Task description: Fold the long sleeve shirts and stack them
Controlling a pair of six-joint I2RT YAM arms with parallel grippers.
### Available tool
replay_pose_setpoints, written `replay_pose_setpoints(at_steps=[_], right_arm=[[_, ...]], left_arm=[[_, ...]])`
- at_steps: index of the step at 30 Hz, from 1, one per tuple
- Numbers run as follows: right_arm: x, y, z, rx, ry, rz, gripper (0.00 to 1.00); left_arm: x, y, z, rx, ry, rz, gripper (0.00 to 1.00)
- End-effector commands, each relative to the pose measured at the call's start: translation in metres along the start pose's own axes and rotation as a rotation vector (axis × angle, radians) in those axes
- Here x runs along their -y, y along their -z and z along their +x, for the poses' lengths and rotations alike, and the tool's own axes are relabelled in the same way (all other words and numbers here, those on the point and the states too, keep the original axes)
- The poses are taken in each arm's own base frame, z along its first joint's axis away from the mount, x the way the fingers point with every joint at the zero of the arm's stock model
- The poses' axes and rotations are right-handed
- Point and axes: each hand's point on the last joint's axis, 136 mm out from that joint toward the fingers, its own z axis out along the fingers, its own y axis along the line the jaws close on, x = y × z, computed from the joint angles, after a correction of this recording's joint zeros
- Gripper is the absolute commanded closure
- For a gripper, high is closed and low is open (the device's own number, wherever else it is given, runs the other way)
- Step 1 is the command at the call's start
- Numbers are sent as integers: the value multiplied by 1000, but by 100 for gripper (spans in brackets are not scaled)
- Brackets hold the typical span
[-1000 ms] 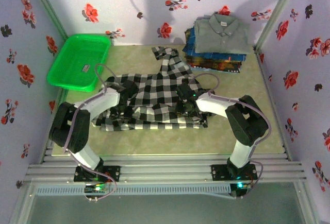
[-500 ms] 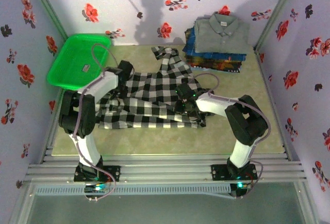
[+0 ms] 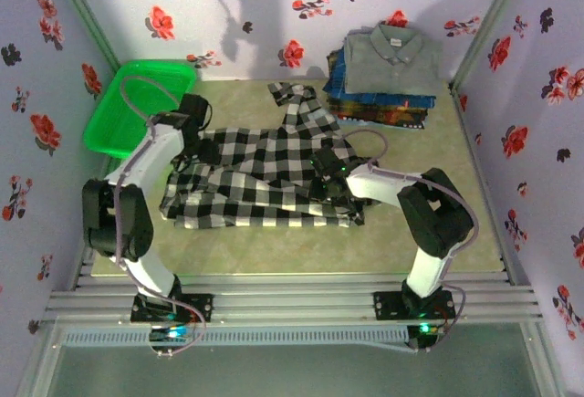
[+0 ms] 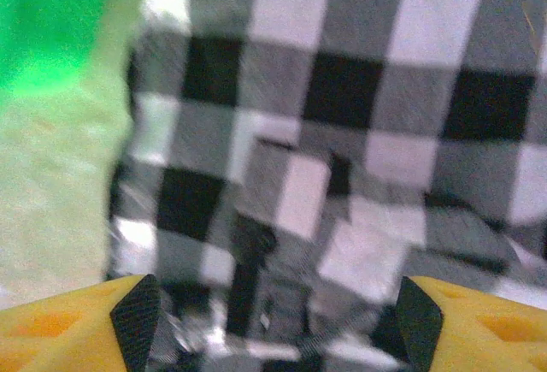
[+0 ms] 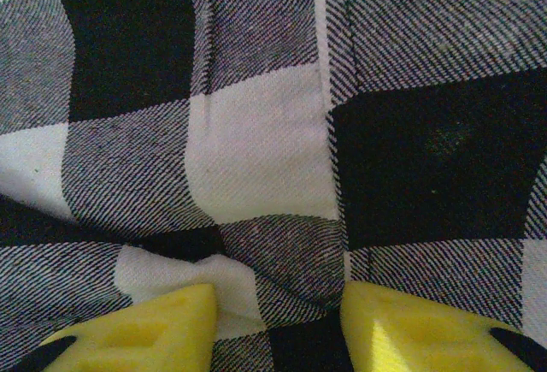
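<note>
Checked shirt (image 3: 265, 178) lying spread and partly folded on the middle of the table (image 3: 390, 234), its far sleeve close beside the stack of folded shirts (image 3: 388, 87) in the far right corner. The left gripper (image 3: 199, 146) hangs over the shirt's far left edge, near the green basket (image 3: 137, 96); its jaws stand wide apart and hold nothing. The right gripper (image 5: 278, 312) has its jaws partly closed, resting on the cloth near the shirt's right side. Likely hazards: a pull by the right arm alone could drag the whole shirt and spoil the fold. The left gripper, closing here, might catch several layers at once.
</note>
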Motion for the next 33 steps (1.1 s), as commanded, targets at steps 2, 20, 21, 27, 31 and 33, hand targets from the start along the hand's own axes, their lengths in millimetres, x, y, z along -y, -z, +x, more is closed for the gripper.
replay_pose_setpoints(at_steps=[2, 20, 21, 27, 31, 33], right_arm=[[22, -23, 37, -132, 4, 70, 54], [21, -20, 37, -121, 13, 78, 54], [21, -19, 36, -119, 14, 78, 54], [21, -18, 36, -117, 16, 80, 54], [21, -19, 36, -116, 15, 79, 54], [22, -20, 37, -121, 15, 81, 54]], left_arm=[[15, -14, 49, -168, 179, 187, 28], [6, -63, 64, -265, 582, 291, 32], [5, -64, 66, -271, 589, 286, 32], [-4, -66, 71, -275, 623, 277, 33], [-7, -70, 70, -264, 642, 271, 42], [-10, -69, 66, -240, 652, 262, 52]])
